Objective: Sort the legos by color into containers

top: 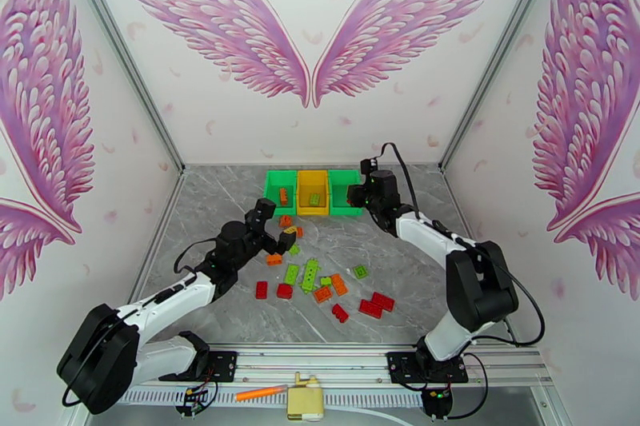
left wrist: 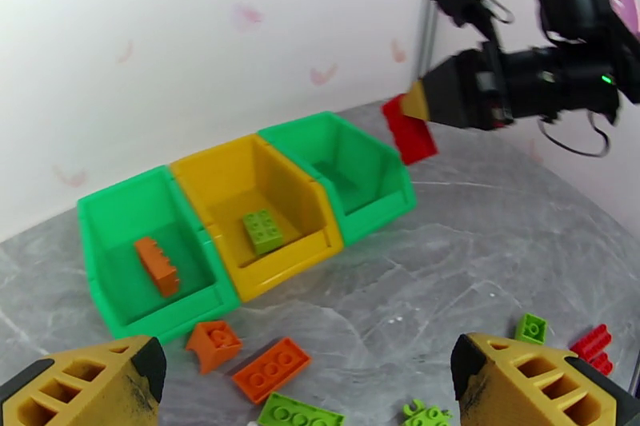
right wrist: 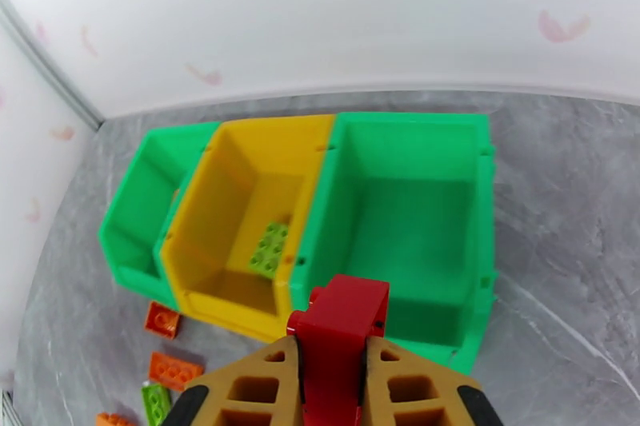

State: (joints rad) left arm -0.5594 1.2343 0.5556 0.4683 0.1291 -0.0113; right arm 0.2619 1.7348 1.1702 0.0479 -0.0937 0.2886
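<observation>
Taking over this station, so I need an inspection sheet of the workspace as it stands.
Surface: grey marbled table, no spills seen.
Job's things: left green bin holds an orange brick; yellow bin a light green brick; right green bin empty; loose bricks on the table.
Clutter: orange stick on the front rail.
Pincers: left pincer open, empty; right pincer shut on a red brick.
Cables: black cable arcs over the right pincer.
Surroundings: white walls with pink wings.
</observation>
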